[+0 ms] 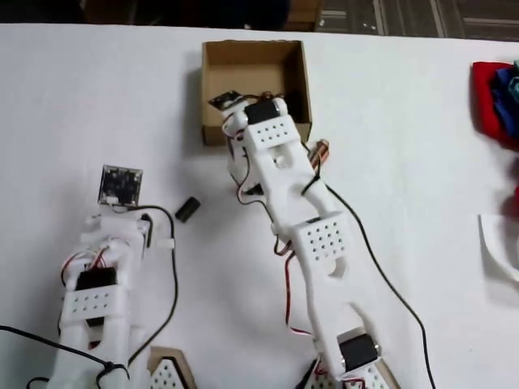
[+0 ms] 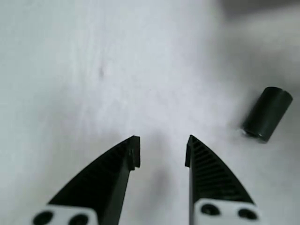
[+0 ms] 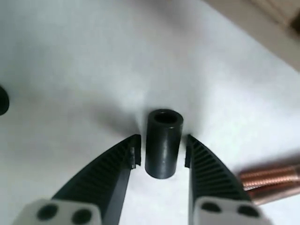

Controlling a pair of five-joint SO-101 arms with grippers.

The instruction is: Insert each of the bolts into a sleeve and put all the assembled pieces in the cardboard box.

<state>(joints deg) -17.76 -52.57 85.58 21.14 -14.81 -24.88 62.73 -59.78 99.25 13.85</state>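
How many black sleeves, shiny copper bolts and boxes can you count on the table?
Black sleeves: 2
Copper bolts: 2
Cardboard box: 1
Total: 5

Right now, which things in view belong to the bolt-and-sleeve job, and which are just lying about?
Job: cardboard box; upright sleeve; lying sleeve; copper bolts.
Lying about: red cloth; white object.
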